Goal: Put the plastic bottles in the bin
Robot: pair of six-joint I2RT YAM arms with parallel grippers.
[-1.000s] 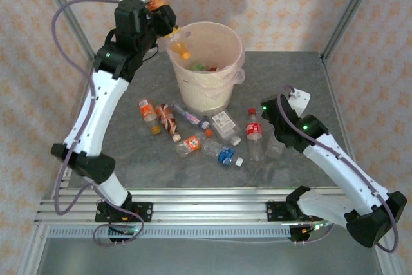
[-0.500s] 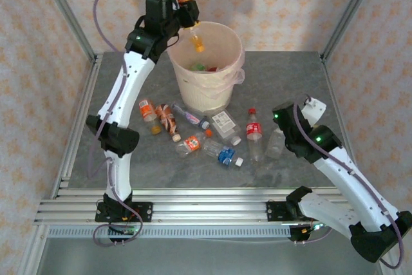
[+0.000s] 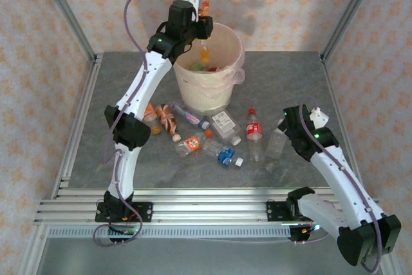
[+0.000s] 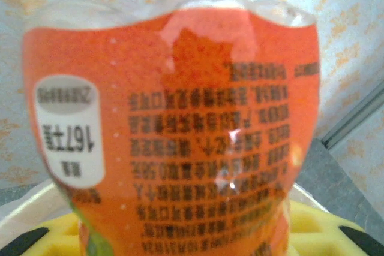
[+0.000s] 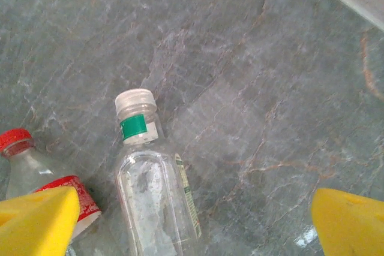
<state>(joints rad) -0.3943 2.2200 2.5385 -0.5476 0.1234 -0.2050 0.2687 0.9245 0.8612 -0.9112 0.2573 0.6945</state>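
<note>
Wallpaper (image 4: 348, 28) mostly hidden behind orange-labelled bottle (image 4: 174, 136).

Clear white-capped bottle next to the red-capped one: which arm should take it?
Right. The right gripper hovers open over the clear bottle; the left gripper is up at the bin, an orange bottle between its fingers.

Bright, even light; close-up bottle (image 4: 180, 136) blurred, with glare.
</note>
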